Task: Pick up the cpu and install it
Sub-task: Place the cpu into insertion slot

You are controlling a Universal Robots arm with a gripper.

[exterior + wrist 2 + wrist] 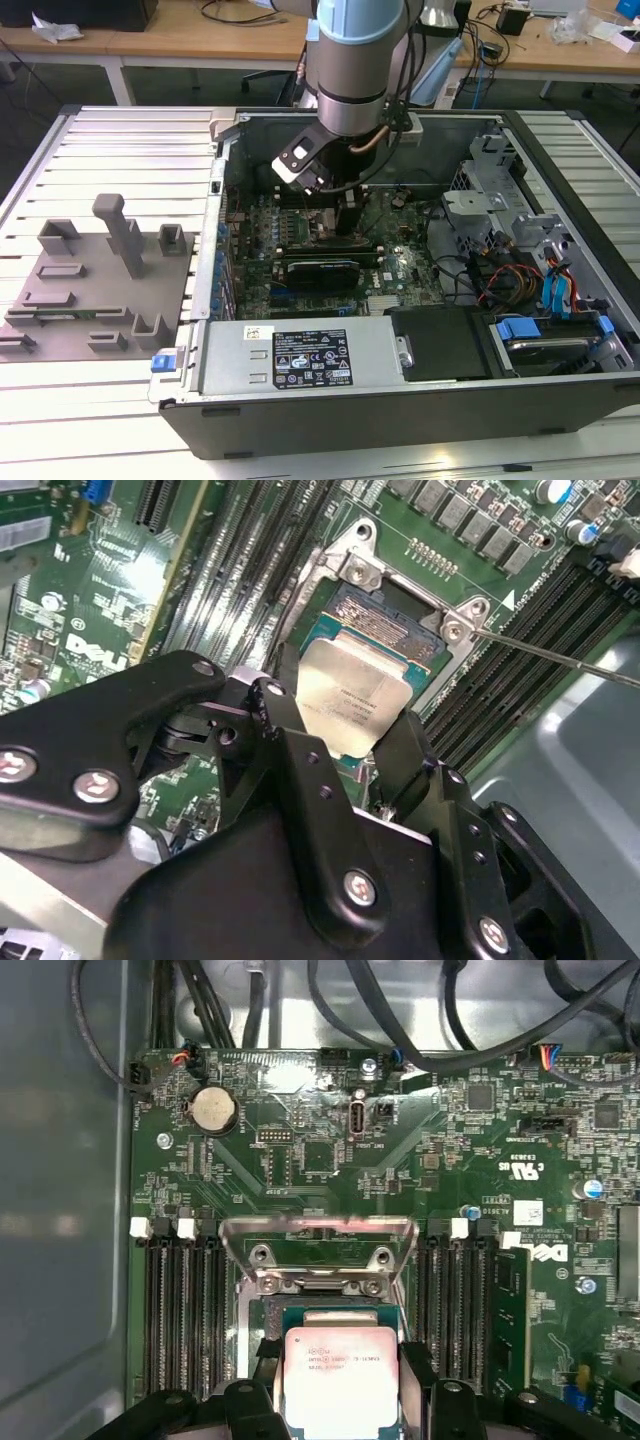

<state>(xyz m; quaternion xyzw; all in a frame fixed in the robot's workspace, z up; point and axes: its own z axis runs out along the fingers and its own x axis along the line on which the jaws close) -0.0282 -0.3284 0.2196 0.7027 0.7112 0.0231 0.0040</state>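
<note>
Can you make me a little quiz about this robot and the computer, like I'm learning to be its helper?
1. True or false: the pincer grips the silver chip.
2. Where is the chip? A) over a sink B) at the open socket C) in a basket
3. What colour is the board around the socket?

Key: 1 true; 2 B; 3 green.

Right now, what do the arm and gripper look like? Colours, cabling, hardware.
The arm is a silver-grey cylinder with a pale blue cap and a dark band. A black cable loops at its wrist, beside a white-and-black block. The gripper is matte black, angular linkage fingers with silver screw heads.
</note>
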